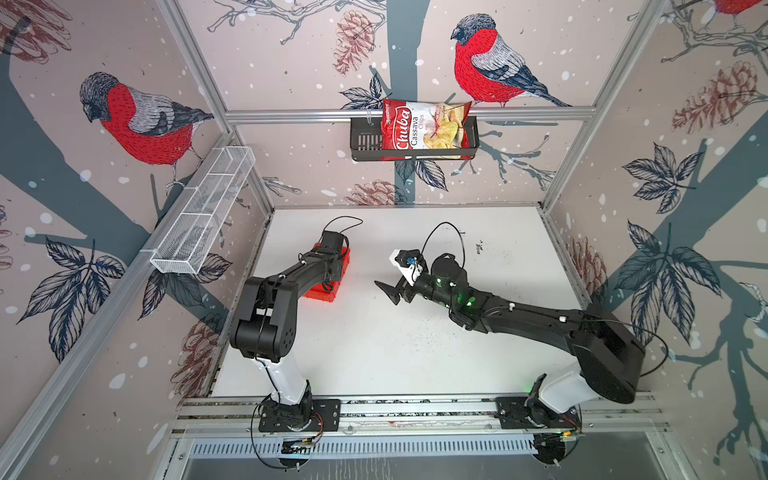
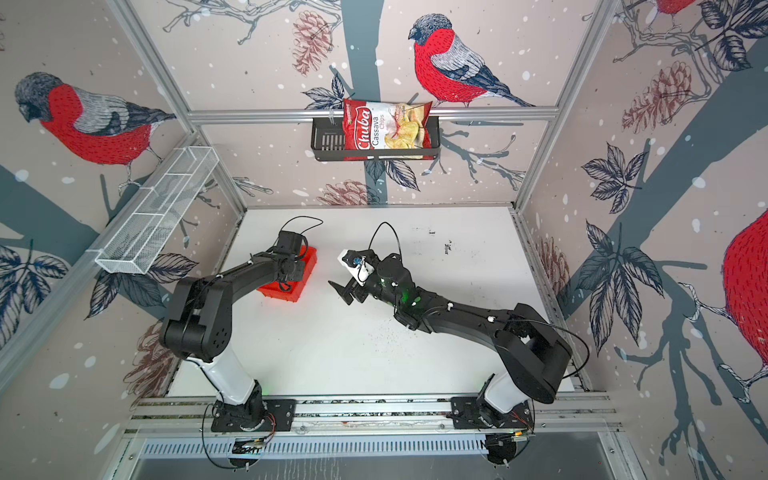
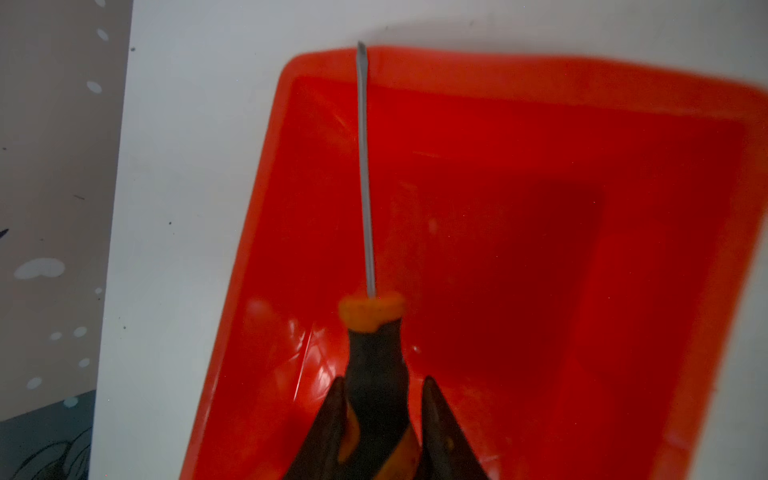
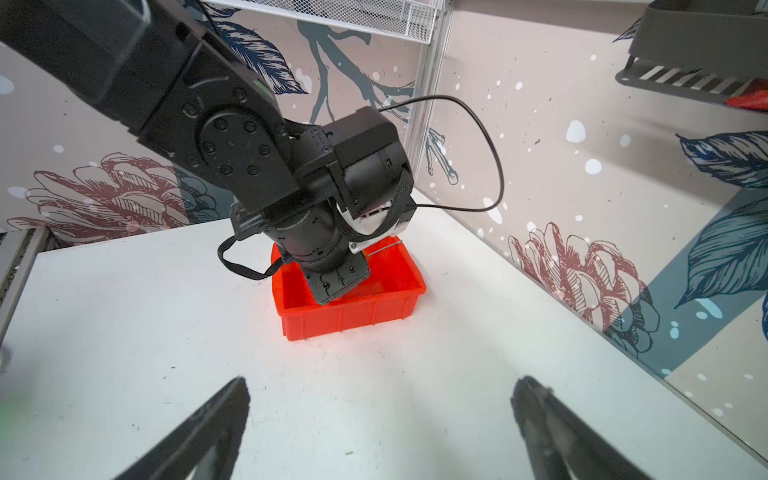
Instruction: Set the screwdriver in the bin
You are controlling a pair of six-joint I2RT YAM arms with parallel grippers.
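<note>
Pinching the screwdriver (image 3: 374,332) by its handle, the left pincer (image 3: 384,380) hangs over the bin (image 3: 540,79), left on the worktop (image 4: 124,311); the shaft tip reaches one rim. The right pincer (image 4: 382,382) is spread, empty, mid-worktop.

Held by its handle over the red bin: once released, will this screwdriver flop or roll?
Likely stiff: the screwdriver juts straight from the left gripper without sagging. Its rounded handle may roll slightly, but the bin should stop it. Its tip nears the rim and might catch.
</note>
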